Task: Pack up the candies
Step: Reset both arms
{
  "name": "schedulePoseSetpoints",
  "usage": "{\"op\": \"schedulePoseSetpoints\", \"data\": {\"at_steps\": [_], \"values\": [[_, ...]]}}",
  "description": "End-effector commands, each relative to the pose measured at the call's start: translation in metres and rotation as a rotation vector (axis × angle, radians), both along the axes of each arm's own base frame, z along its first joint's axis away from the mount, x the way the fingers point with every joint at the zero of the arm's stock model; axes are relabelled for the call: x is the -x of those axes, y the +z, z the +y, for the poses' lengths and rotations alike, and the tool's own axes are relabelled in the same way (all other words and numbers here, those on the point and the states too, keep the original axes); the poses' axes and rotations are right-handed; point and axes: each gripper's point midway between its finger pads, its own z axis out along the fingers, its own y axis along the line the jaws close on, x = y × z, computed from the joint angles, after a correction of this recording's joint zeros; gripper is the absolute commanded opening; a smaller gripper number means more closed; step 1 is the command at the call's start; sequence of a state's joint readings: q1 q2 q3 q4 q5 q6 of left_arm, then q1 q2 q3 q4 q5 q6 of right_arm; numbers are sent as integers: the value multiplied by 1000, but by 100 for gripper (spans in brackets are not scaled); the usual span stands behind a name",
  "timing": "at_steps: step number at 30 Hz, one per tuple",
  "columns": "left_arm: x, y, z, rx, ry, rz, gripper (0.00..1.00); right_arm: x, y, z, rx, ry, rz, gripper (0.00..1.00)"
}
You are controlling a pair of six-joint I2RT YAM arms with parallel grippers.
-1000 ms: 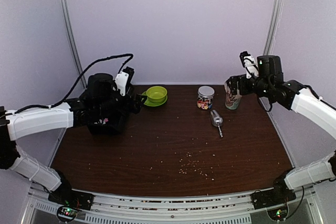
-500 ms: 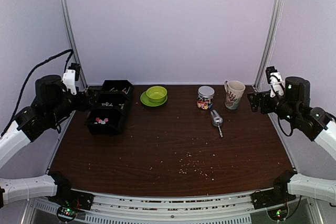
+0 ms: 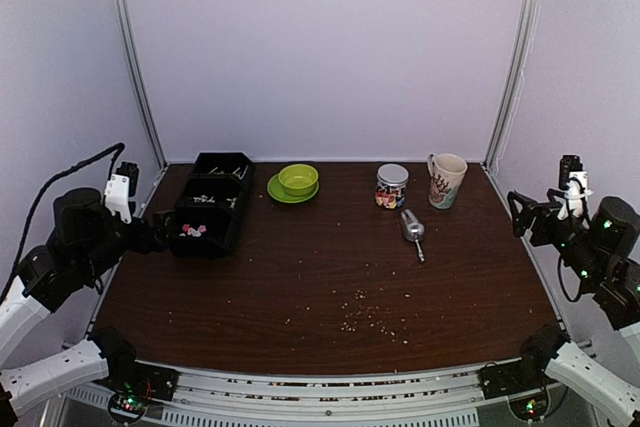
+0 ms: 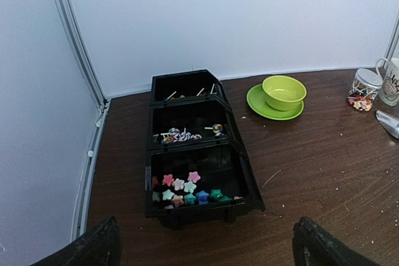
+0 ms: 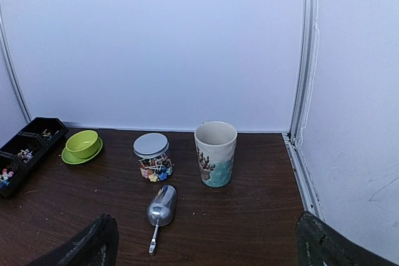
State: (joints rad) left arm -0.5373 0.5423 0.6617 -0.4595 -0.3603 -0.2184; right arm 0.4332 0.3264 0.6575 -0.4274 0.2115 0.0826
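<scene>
Both my arms have pulled back from the black tray [image 4: 187, 207] and mug [image 5: 216, 154]. My left end effector [image 4: 209, 244] and right end effector [image 5: 209, 241] gape empty, and the candies [image 4: 184, 189] sit packed, so the job looks finished.

The table [image 3: 300, 277] is dark brown wood-grain with a low, satin sheen, dusted with pale, dry crumbs [image 3: 365, 319]. A black tray [image 4: 202, 205] looks like smooth, glossy moulded plastic. The candies [image 4: 181, 188] inside it are pastel and matt, almost chalky. A lime-green bowl [image 4: 283, 90] and saucer [image 4: 259, 105] are shiny, either plastic or glazed ware; which is unclear. The jar [image 5: 152, 165] is clear and glossy, with a dull silver lid [image 5: 151, 144]. The mug [image 5: 216, 154] is glazed ceramic. The scoop [image 5: 162, 205] is polished bare metal. The left claw [image 4: 202, 247] and right claw [image 5: 206, 244] have matt black fingers [image 5: 100, 241]. The walls [image 3: 320, 47] are flat, matt white.
</scene>
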Motion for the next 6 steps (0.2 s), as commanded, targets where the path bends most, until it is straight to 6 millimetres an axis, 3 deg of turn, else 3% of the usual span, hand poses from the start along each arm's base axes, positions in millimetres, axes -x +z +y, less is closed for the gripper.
{"op": "schedulePoseSetpoints", "data": {"at_steps": [1, 6], "values": [[4, -4, 9, -26, 24, -16, 98, 0, -8, -8, -7, -44, 4, 99], [4, -3, 13, -27, 47, -17, 98, -2, -11, -11, -5, -69, 20, 100]]}}
